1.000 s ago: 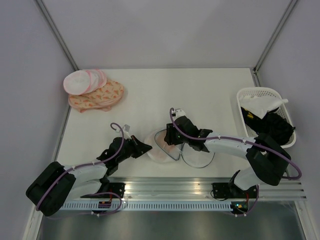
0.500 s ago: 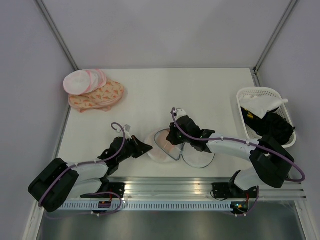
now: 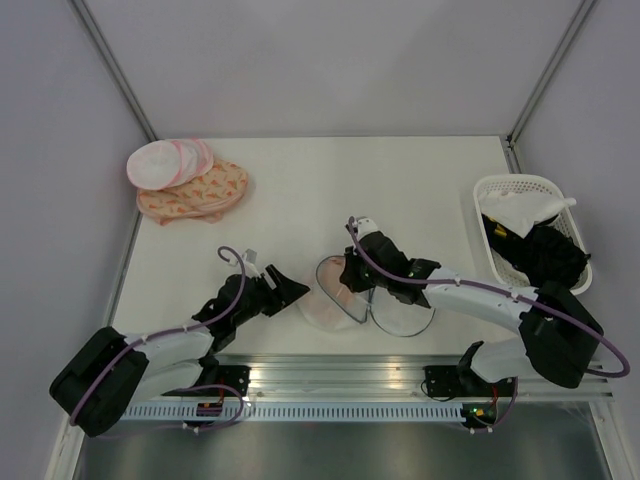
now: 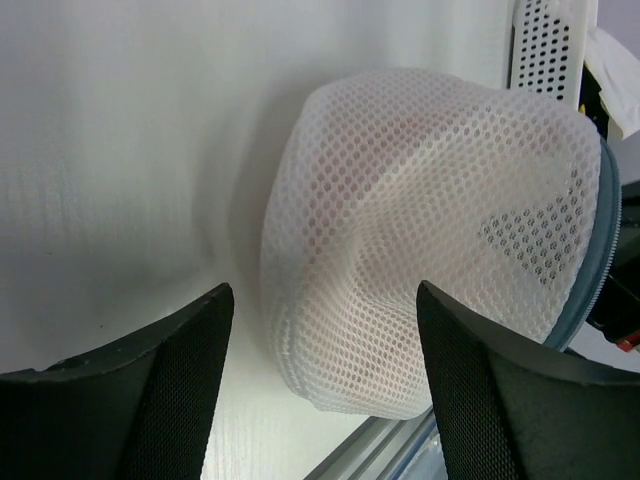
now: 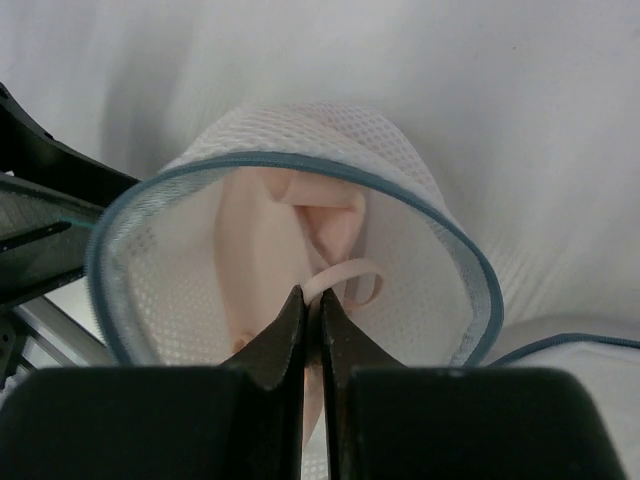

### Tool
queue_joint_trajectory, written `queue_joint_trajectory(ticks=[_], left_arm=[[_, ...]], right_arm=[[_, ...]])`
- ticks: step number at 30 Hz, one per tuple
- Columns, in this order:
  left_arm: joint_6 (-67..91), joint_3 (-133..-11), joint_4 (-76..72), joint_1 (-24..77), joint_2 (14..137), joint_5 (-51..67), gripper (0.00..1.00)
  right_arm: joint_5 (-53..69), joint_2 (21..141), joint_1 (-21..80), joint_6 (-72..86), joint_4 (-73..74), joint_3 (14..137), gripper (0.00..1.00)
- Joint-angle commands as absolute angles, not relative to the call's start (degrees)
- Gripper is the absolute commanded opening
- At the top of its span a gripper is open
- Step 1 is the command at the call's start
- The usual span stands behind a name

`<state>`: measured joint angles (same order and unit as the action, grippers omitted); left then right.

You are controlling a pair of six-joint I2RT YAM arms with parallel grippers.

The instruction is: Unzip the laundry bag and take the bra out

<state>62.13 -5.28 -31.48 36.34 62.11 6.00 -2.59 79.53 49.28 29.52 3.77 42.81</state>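
The laundry bag (image 3: 330, 300) stands unzipped near the table's front middle, one mesh half lying flat (image 3: 402, 316) to its right. In the right wrist view its grey-blue zipper rim (image 5: 445, 235) rings the pale peach bra (image 5: 262, 245) inside. My right gripper (image 5: 312, 300) reaches into the opening, shut on the bra's thin strap (image 5: 350, 272). My left gripper (image 4: 325, 385) is open, its fingers (image 4: 150, 400) either side of the bag's white mesh back (image 4: 420, 240) without pinching it. In the top view the left gripper (image 3: 290, 291) sits just left of the bag.
A white basket (image 3: 515, 181) with black and white garments stands at the right edge. Stacked white rounds with pink edges (image 3: 165, 162) lie on an orange-patterned peach cloth (image 3: 200, 190) at the far left. A metal rail (image 3: 330, 378) runs along the near edge.
My right gripper has shut on the bra strap inside the bag. My left gripper has opened and let go of the mesh. The bag has shifted slightly to the right.
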Motion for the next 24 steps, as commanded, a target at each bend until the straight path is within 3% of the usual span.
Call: queue_joint_trajectory(ticks=[1,8,16,21,24], left_arm=[[63.19,-6.42,-27.17,36.21,57.15,1.59,0.78],[62.75,-6.50,-21.27,36.21,50.80,-2.37,0.81],[61.09,-9.49,-20.92,36.21,50.89,-0.26,0.81],[55.22,-15.46,-20.04,36.30,47.91,1.14,0.81],[51.26,-19.41,-20.04,36.39,47.64,2.63,0.81]], right_arm=[[-5.62,74.11,49.39,27.07,11.23,47.27,0.00],[-13.96,65.84,49.66,23.82,24.75,52.99,0.00],[-32.34,66.35,50.36,22.77,35.95,59.68,0.00],[-21.03,66.71,50.36,20.22,29.80,56.87,0.00],[-7.94,66.27,50.36,18.46,23.13,54.23,0.01]])
